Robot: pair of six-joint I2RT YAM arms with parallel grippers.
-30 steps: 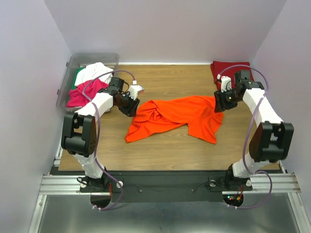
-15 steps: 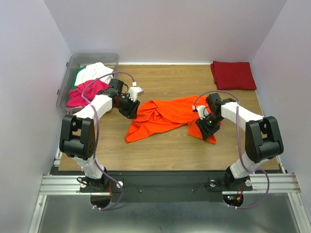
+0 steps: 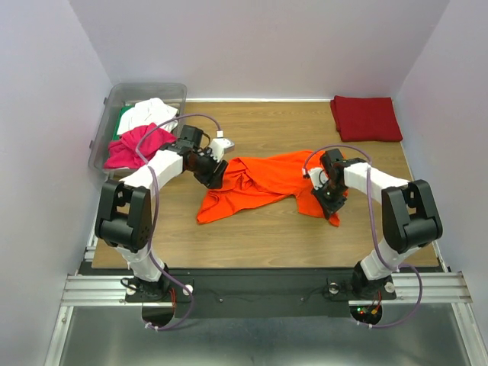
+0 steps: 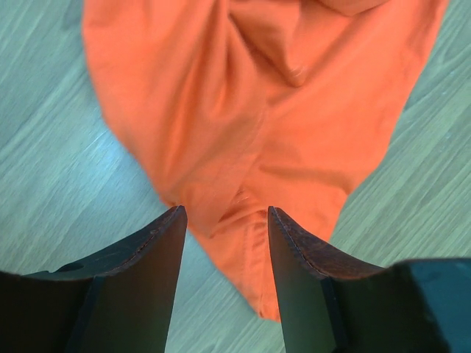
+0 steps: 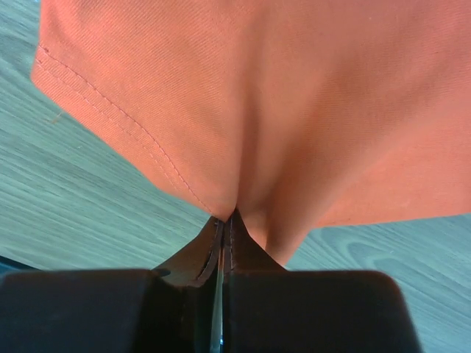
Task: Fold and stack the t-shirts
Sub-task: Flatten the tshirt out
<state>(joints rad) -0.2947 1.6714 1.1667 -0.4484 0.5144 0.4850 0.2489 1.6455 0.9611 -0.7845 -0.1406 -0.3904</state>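
The right gripper [image 3: 329,192] has swung in onto the orange t-shirt [image 3: 263,179] at mid counter [image 3: 259,126], jaws clenched on its hem. On the left gripper [image 3: 216,172], jaws stand open above the cloth: lower them onto it before closing.

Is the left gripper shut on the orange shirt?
No, the left gripper has its jaws standing apart, with the orange shirt lying below the empty gap between them.

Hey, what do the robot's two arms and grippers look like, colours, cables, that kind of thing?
The left arm and right arm both have white link shells with bulky black joint housings, and a purple cable loops along each. The left gripper and right gripper have black, wedge-shaped fingers with brownish inner edges.
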